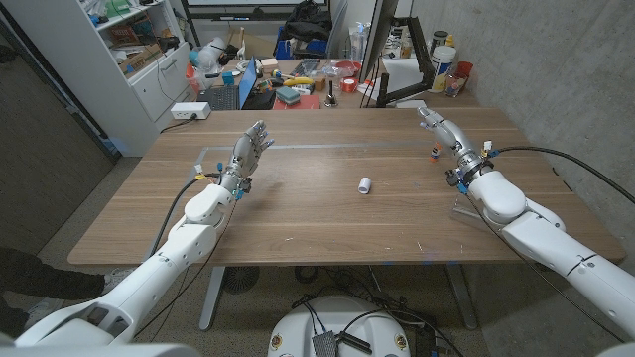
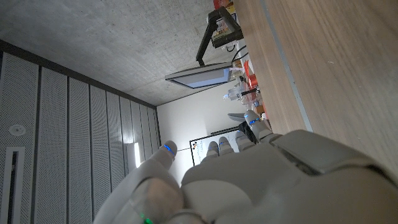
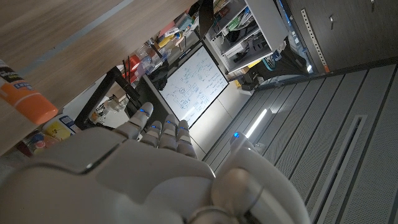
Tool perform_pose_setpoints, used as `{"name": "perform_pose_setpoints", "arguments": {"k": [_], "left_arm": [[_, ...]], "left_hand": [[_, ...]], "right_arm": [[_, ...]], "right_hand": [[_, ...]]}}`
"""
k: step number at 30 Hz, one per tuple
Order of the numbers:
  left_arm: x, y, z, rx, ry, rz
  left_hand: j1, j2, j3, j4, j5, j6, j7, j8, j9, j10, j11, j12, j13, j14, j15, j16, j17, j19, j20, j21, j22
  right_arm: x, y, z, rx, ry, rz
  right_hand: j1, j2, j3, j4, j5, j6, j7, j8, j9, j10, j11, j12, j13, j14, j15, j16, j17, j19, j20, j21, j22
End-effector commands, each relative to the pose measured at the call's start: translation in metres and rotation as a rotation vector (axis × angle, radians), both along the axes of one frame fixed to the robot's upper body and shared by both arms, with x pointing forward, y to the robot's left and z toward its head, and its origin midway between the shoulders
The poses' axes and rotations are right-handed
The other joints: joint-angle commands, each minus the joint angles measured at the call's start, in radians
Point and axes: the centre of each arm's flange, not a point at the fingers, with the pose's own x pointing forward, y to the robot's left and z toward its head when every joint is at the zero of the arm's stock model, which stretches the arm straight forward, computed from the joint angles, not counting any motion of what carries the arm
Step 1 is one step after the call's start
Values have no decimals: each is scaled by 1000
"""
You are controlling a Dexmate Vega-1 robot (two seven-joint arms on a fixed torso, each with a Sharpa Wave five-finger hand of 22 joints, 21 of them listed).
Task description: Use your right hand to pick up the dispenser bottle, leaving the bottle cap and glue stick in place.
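Pick-up not begun. Right hand (image 1: 434,123), fingers apart and empty, stands beside glue stick (image 1: 436,151); bottle cap (image 1: 364,184) nearer the tabletop (image 1: 298,213) centre. Dispenser bottle unidentified.

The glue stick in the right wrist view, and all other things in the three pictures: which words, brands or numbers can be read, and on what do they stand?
Glue stick, orange with a white label: dark print, too blurred to read.
Whiteboard: handwriting, too small to read.
Bottle cap, white: no text seen.
Containers behind the table: labels too small to read.
No text is legible.
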Motion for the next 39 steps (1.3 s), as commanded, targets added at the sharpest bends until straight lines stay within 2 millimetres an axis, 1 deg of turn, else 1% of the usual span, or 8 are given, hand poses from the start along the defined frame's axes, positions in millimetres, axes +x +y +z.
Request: {"name": "perform_pose_setpoints", "arguments": {"k": [1,14,16,19,27,39], "left_arm": [[3,-2,1,11,4,-9],[5,-1,1,16,5,-15],[6,-1,1,17,5,-16],[6,0,1,17,5,-16],[7,-1,2,22,6,-19],[8,-2,3,31,4,-29]], "left_hand": [[-3,73,9,-2,4,-48,3,7,5,-20,-1,4,2,-40,-26,5,2,-95,-36,-2,6],[-3,74,9,-2,4,-47,3,6,5,-20,-1,4,2,-40,-25,5,2,-93,-34,-4,6],[-3,74,9,-2,4,-47,3,6,5,-20,-1,4,2,-39,-25,5,2,-93,-34,-4,6],[-4,74,9,-2,4,-47,3,6,5,-18,0,5,2,-39,-25,5,2,-93,-34,-5,6],[-4,73,9,-1,4,-45,3,6,5,-19,-1,5,2,-38,-25,5,2,-92,-35,-6,6],[-5,73,9,-1,4,-42,4,7,5,-19,-2,5,2,-38,-24,5,2,-91,-33,-9,6]], "right_arm": [[-12,-5,0,-87,-8,-71],[-26,-2,6,-181,-32,-125],[-28,-2,6,-194,-33,-130],[-29,-2,6,-206,-37,-140],[-39,-3,6,-253,-44,-194],[-52,-3,6,-329,-60,-264]], "right_hand": [[13,2,4,-5,8,9,-1,3,3,12,3,8,4,8,-2,3,2,5,-21,-2,3],[21,0,4,-14,8,31,-4,8,3,35,0,15,4,28,-6,7,2,25,-23,1,4],[23,0,4,-16,8,37,-5,9,3,45,-4,18,4,33,-7,8,2,30,-23,1,4],[25,-1,4,-18,9,41,-6,9,3,49,-1,19,4,38,-7,8,2,33,-23,1,4],[28,-2,4,-21,9,47,-6,9,3,52,-4,19,4,44,-8,8,2,38,-24,1,3],[32,-2,4,-25,10,57,-6,10,3,60,-2,21,4,49,-7,7,2,45,-24,1,3]]}}
